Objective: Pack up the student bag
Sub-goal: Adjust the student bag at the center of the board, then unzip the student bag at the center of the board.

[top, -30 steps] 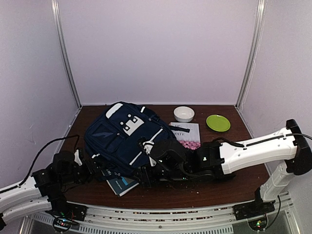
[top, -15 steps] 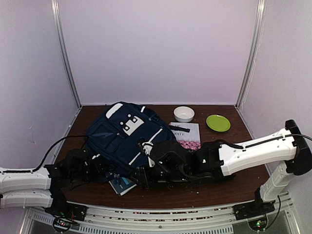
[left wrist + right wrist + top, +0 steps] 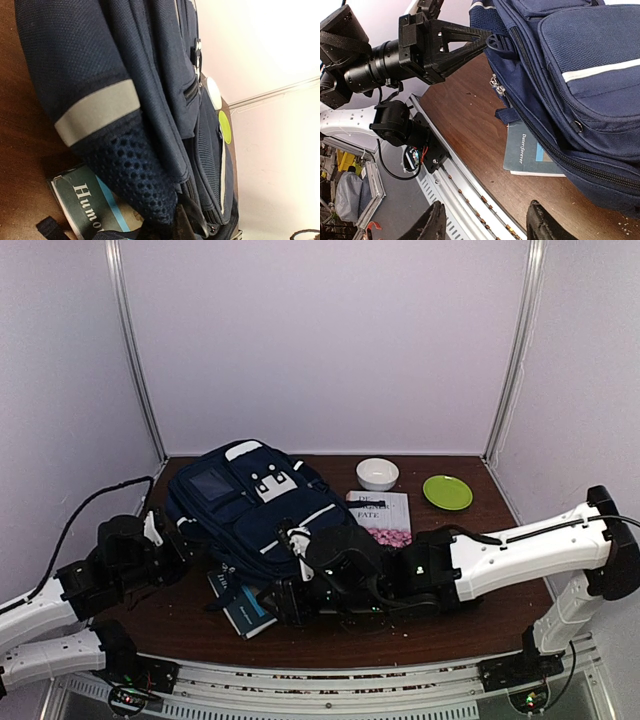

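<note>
Student bag (image 3: 250,520) higher; book (image 3: 82,200) title wrist-only.

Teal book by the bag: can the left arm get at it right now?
Probably not. The left gripper is shut on a loop of the bag, so it is busy, and the book lies partly under the bag's near edge.

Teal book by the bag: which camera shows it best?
Right wrist: the book lies close, cover lettering visible, one edge under the student bag. Top external shows it small; left wrist only a corner.
</note>
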Controlling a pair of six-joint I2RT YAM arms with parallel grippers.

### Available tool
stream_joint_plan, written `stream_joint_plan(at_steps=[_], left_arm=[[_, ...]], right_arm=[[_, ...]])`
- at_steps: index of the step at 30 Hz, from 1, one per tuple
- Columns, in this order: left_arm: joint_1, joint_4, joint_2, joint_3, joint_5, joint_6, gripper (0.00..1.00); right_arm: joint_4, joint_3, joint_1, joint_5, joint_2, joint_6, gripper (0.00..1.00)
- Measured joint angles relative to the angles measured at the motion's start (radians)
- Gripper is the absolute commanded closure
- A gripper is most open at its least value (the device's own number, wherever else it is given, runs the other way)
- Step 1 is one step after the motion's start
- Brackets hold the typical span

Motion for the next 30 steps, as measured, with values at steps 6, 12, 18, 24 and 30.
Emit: stream_joint_plan(at_steps=[6, 12, 18, 24, 30], left_arm=[[0.0, -0.005, 0.046, 0.045, 0.002, 0.0, 1.0], [0.0, 0.019, 0.15, 0.174, 0.011, 0.003, 1.0], [-0.01, 0.099, 0.239, 0.241, 0.039, 0.001, 1.0], [-0.052, 0.155, 0.301, 0.287, 0.048, -0.005, 1.0], [-0.078, 0.175, 0.308, 0.287, 0.048, -0.032, 1.0]], right_arm=[[0.051, 0.018, 0.0, 0.0, 0.0, 0.011, 0.48], [0.09, 0.031, 0.003, 0.032, -0.031, 0.011, 0.48], [0.1, 0.029, 0.003, 0.01, -0.056, 0.009, 0.48], [0.198, -0.032, -0.017, -0.014, -0.02, 0.085, 0.47], [0.277, -0.039, -0.036, 0.027, 0.041, 0.156, 0.49]])
